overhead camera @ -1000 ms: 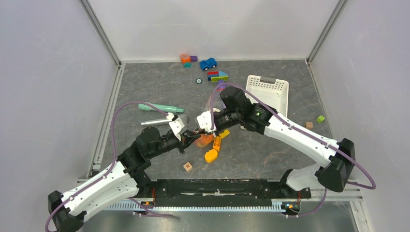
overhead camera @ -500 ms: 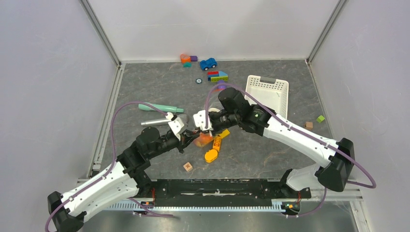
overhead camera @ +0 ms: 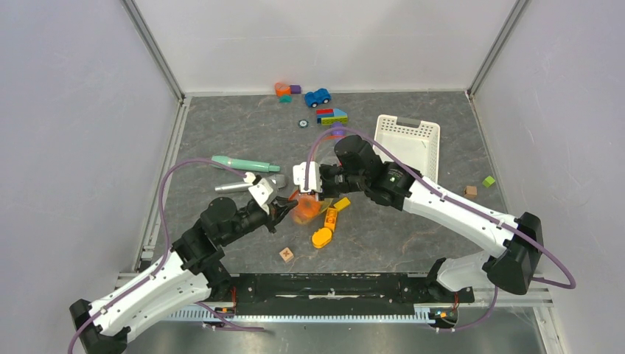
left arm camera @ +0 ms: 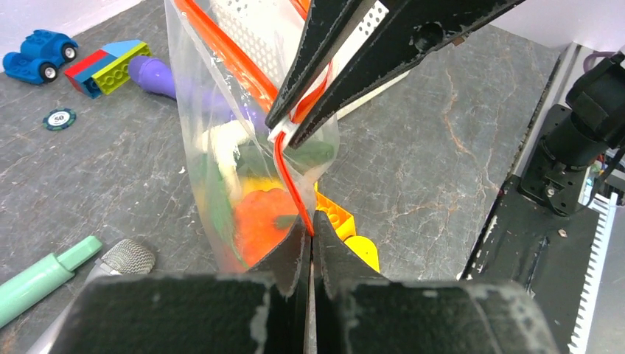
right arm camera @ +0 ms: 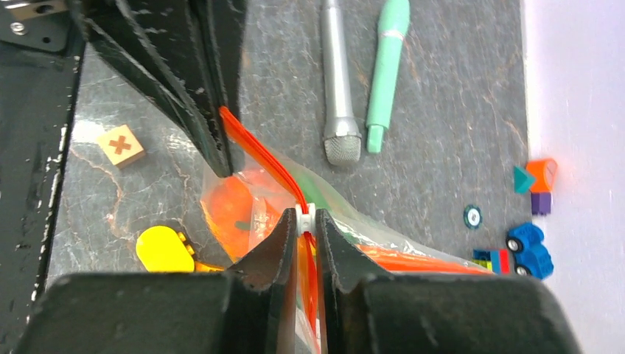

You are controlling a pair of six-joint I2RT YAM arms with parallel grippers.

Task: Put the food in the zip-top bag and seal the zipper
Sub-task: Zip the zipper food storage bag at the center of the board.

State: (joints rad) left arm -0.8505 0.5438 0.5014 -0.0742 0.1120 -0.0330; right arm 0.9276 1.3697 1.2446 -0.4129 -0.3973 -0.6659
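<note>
- Left of the zip-top bag [overhead camera: 306,208], apart from it: teal tool [overhead camera: 243,164] and a silver microphone-shaped toy [overhead camera: 242,186], lying side by side.
- Left gripper [left arm camera: 310,234]: jaws pressed together on the zipper [left arm camera: 243,70] at the bag's left end.
- The bag is held upright between the two grippers, mouth upward. The food [left arm camera: 262,221] is inside, seen through the plastic: orange pumpkin, green pieces, a yellow bit.
- Right gripper [right arm camera: 306,219]: jaws narrow, pinching the white slider [left arm camera: 282,135] on the zipper, partway along the strip.
- The right arm covers the bag's far end from above.
- Crowding the bag's base on its right: orange studded block [overhead camera: 331,217] and yellow rounded piece [overhead camera: 321,237].
- Wooden X block [overhead camera: 286,254] lies nearer the arm bases than the bag.
- Purple tool [left arm camera: 158,74] lies behind the bag, partly hidden.
- White basket [overhead camera: 409,127] stands right of the bag, apart.
</note>
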